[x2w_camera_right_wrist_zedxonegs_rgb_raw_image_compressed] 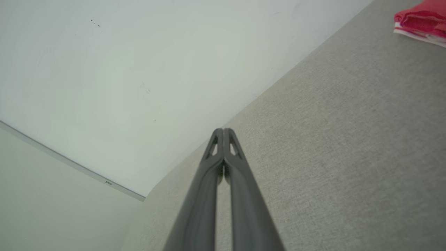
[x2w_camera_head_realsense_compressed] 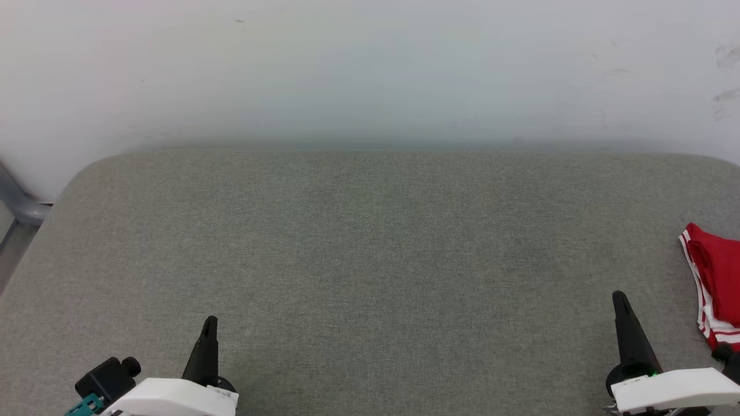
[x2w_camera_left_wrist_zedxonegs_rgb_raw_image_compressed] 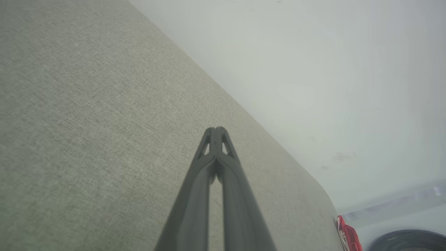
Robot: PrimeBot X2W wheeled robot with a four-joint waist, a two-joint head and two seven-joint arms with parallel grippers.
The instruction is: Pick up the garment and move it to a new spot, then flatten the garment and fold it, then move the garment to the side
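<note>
Pointing forward, closed and empty: left end effector (x2w_camera_head_realsense_compressed: 209,325), right end effector (x2w_camera_head_realsense_compressed: 620,300).

Counted one garment (x2w_camera_head_realsense_compressed: 717,271) at the right edge; two grippers near, left gripper (x2w_camera_head_realsense_compressed: 210,322) and right gripper (x2w_camera_head_realsense_compressed: 620,297); one grey table (x2w_camera_head_realsense_compressed: 370,231); possibly one metal pipe (x2w_camera_head_realsense_compressed: 17,202), left, cropped.

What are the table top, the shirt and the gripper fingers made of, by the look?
The table top: grey-green woven cloth cover, matte; a fine weave shows. The shirt: soft fabric, likely knit, red with white striped trim; it lies in limp folds. The gripper fingers: probably moulded plastic, dark, matte, smooth, with cut-outs near the tips.
</note>
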